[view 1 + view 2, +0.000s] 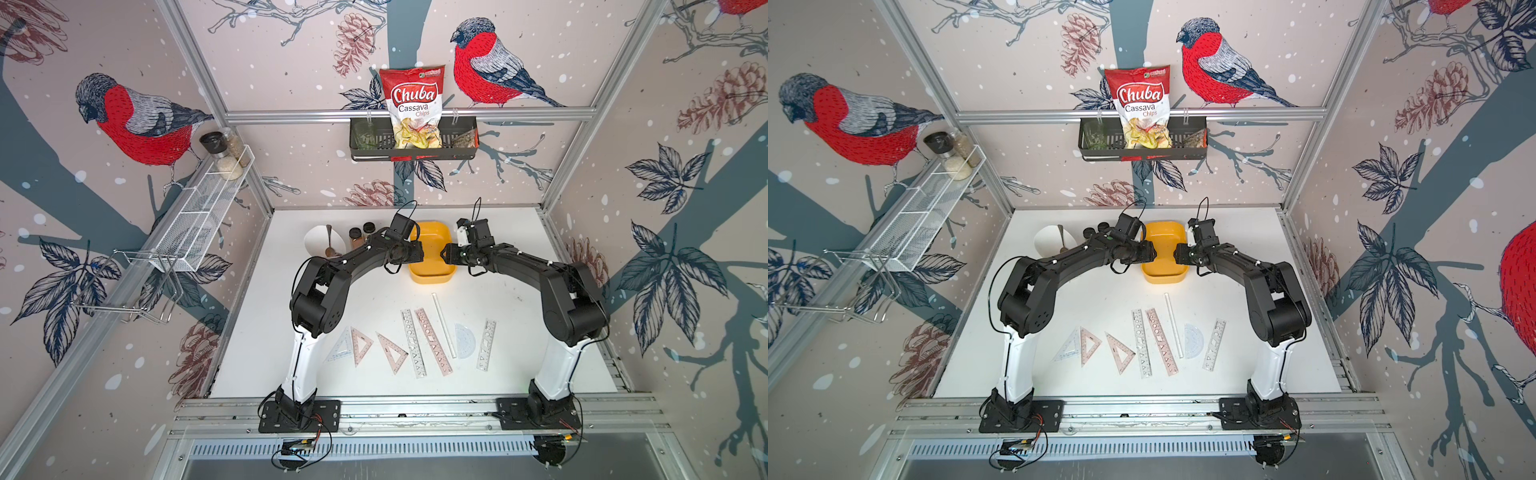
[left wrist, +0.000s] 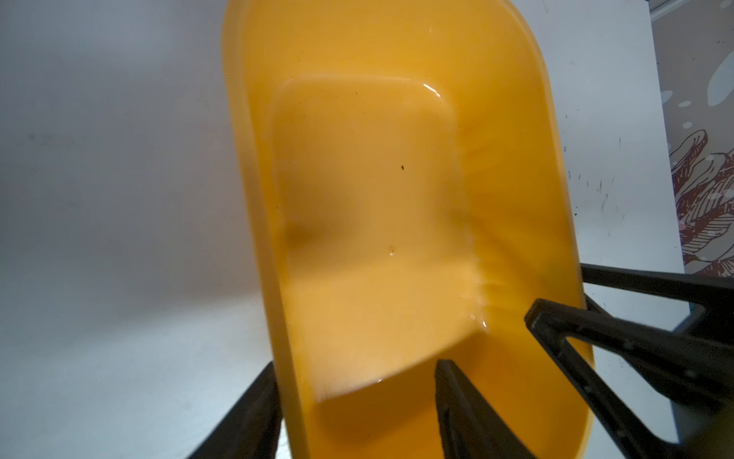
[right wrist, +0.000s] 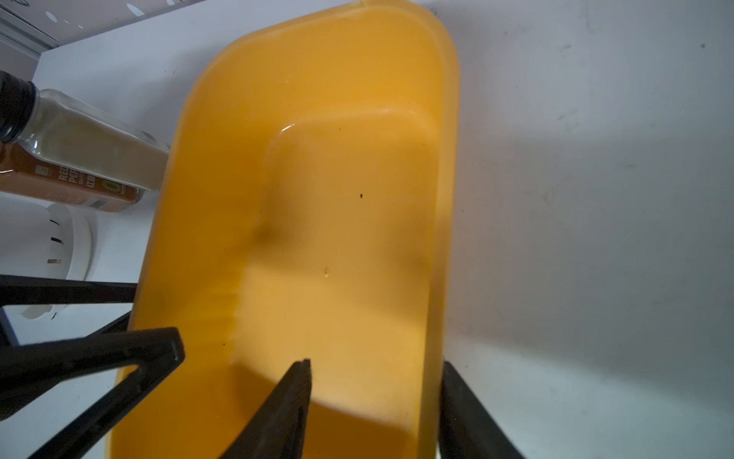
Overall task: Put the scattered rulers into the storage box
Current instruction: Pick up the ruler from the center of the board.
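Top views: the rulers (image 1: pixel 433 341) are being shown in a row on the near half of the bench (image 1: pixel 374 286). All eight are lying flat, well apart from the storage box (image 1: pixel 432 276). The box is being seen at the far middle of the bench, with its long walls running away from the arm bases. Both wrists are being seen over those long walls, facing each other. How far the fingers are open is not being shown from above, and no ruler is being shown in either wrist view.

Right wrist view only: two spice bottles (image 3: pixel 91 135) are being recorded just beside the box's left long wall, with a white bowl (image 3: pixel 63 246) near them.

Left wrist view: the left fingers (image 2: pixel 460 405) are being held apart, astride the left long wall. One is inside the box with a clear gap to the wall. The other is outside, just beside it, and contact cannot be told. No clamping is being seen.

Right wrist view: the right fingers (image 3: pixel 286 401) are being held apart likewise, astride the right long wall, with the gap on the inner side. The opposite pair is being shown across the box in each wrist view.
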Controlling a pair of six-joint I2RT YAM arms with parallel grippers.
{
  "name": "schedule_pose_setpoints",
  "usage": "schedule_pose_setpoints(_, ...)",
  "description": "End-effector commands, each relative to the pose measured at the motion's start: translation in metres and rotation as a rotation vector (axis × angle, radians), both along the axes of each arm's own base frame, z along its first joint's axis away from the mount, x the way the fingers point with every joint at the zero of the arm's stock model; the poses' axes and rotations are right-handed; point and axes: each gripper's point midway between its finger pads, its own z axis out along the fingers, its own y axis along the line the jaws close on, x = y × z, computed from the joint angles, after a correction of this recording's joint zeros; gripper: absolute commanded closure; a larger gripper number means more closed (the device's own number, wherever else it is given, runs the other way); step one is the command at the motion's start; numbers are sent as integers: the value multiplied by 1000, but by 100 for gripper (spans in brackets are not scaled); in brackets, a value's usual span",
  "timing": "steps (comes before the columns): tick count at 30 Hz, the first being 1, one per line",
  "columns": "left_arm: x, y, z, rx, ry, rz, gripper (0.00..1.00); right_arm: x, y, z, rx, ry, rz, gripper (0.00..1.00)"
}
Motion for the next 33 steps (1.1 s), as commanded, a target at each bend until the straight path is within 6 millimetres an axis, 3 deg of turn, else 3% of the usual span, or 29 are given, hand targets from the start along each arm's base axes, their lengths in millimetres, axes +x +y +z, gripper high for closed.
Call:
schedule_pose_setpoints(1, 0, 1, 13, -8, -33, -1, 35, 0, -12, 10, -19, -8, -32, 42)
schedule_pose_setpoints(7, -4, 22, 40, 31, -106, 49, 31, -8, -33, 52, -90, -79, -94, 37)
schedule_pose_setpoints(11, -19, 35, 60, 34, -148, 72, 31, -49, -24, 63, -192, -107, -73, 37)
schedule_pose_setpoints(17, -59, 53, 61, 115, -143, 71, 32, -141, 9, 18, -317, 3, 49, 41)
schedule_pose_setpoints(21, -81, 60, 64, 134, -157, 49, 36, -185, 31, -11, -383, 52, 126, 48)
schedule_pose_setpoints(26, -93, 66, 70, 125, -182, 37, 35, -208, 38, -35, -374, 118, 128, 52)
schedule_pose_setpoints(33, -97, 63, 69, 119, -187, 16, 35, -219, 28, -55, -383, 169, 115, 56)
